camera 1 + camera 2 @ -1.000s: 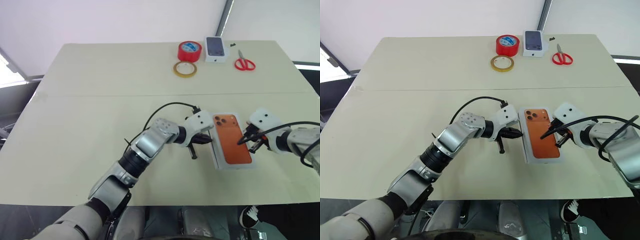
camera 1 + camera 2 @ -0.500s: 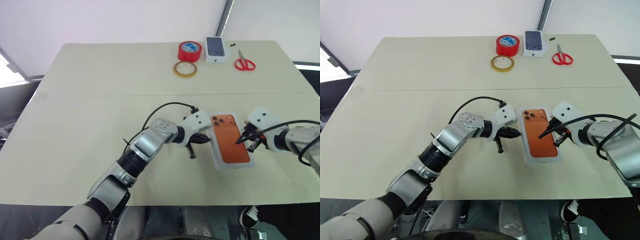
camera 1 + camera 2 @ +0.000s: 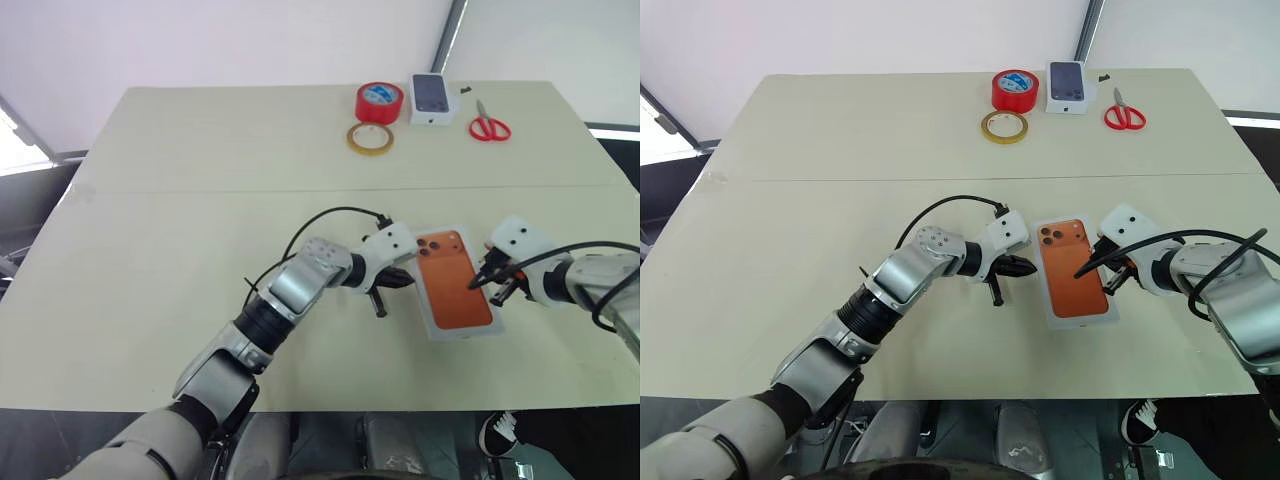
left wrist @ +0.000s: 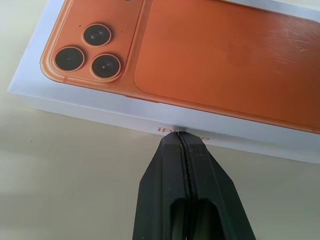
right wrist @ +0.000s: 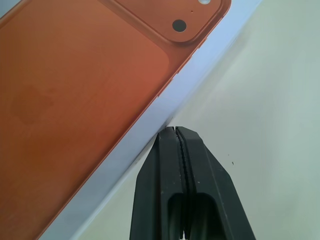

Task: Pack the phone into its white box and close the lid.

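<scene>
Left eye view: an orange smartphone with a square cluster of dark lenses at its far corner is printed back-up on the lid of a closed white rectangular box, whose thin border frames it on all sides. The box sits on the near right part of a pale cream counter. The left pincer is at the box's left long side, its two black fingers pressed together with nothing between them. The right pincer is at the opposite long side, closed as well and holding nothing. At the far edge of the counter stand a red roll of tape, a flat ring of yellowish tape, a small white carton printed with a dark phone picture and a pair of red-handled scissors, all well apart from the box.

Right eye view: the same layout, with the box turned slightly askew to the counter's near edge and the two closed pincers flanking it.

Left wrist view: the closed black fingertips touch the box's white side wall just beside faint orange lettering; the printed phone's three round lenses sit above.

Right wrist view: the shut fingertips meet the white edge at the box's other long side, beside the printed orange back.
</scene>
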Available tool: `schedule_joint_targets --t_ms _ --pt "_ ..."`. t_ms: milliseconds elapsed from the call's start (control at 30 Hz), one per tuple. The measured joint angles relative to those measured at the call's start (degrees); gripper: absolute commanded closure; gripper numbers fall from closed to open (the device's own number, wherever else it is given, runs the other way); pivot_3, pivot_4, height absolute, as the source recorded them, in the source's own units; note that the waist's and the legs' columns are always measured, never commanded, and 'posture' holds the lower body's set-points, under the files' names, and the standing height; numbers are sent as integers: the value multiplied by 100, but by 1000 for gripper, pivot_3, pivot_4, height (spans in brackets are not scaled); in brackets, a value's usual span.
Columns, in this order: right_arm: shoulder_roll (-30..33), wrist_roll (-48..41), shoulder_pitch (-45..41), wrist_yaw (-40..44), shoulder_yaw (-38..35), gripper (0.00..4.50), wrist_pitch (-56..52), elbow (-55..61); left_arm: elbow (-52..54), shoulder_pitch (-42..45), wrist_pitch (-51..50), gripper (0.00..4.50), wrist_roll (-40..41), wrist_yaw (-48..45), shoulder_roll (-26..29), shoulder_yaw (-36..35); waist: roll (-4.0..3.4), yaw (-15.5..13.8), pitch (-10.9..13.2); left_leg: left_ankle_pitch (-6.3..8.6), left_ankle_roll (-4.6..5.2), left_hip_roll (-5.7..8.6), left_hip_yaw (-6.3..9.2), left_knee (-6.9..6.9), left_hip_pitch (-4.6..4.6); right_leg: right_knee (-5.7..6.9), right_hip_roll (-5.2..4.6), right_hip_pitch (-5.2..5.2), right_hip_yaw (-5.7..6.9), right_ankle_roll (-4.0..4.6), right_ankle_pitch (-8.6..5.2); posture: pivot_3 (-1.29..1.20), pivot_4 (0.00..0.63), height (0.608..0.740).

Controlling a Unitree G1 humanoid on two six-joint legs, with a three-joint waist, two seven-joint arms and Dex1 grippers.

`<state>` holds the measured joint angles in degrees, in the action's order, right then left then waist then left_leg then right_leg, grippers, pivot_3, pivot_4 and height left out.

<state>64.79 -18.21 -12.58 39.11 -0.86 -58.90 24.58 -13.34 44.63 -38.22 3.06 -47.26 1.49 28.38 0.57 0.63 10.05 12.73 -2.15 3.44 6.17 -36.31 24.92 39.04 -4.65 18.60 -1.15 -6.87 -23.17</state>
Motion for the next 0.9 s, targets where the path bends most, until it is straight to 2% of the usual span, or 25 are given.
schedule_joint_targets --t_ms 67,233,500,733,900 --pt "198 22 155 108 -112 4476 141 -89 22 -6 -7 4500 21 -1 71 -42 0 -9 0 0 1 0 -1 0 0 0 -1 0 0 0 0 0 150 740" --pt "655 162 543 528 -1081 4476 622 -437 256 -66 -28 4500 179 -15 310 -435 -2 0 -1 0 0 -2 -1 -1 0 1 3 -1 1 0 0 0 150 740" --pt "545 -174 864 1111 -1717 4476 680 32 282 -75 9 4500 260 -62 390 -470 -1 1 -1 1 1 -3 -3 -3 -1 1 3 -3 1 0 0 0 150 740" --pt "289 -517 1217 1254 -1766 4476 488 709 -609 480 528 4500 193 327 -194 -526 3 -85 2 9 15 2 -2 -23 1 0 -3 -12 6 -1 0 0 150 740" --pt "235 -415 1599 1045 -1561 4476 453 866 -1427 827 882 4500 81 586 -585 -562 2 -114 0 8 14 2 -5 -27 1 1 -2 -12 4 -2 0 0 150 740"
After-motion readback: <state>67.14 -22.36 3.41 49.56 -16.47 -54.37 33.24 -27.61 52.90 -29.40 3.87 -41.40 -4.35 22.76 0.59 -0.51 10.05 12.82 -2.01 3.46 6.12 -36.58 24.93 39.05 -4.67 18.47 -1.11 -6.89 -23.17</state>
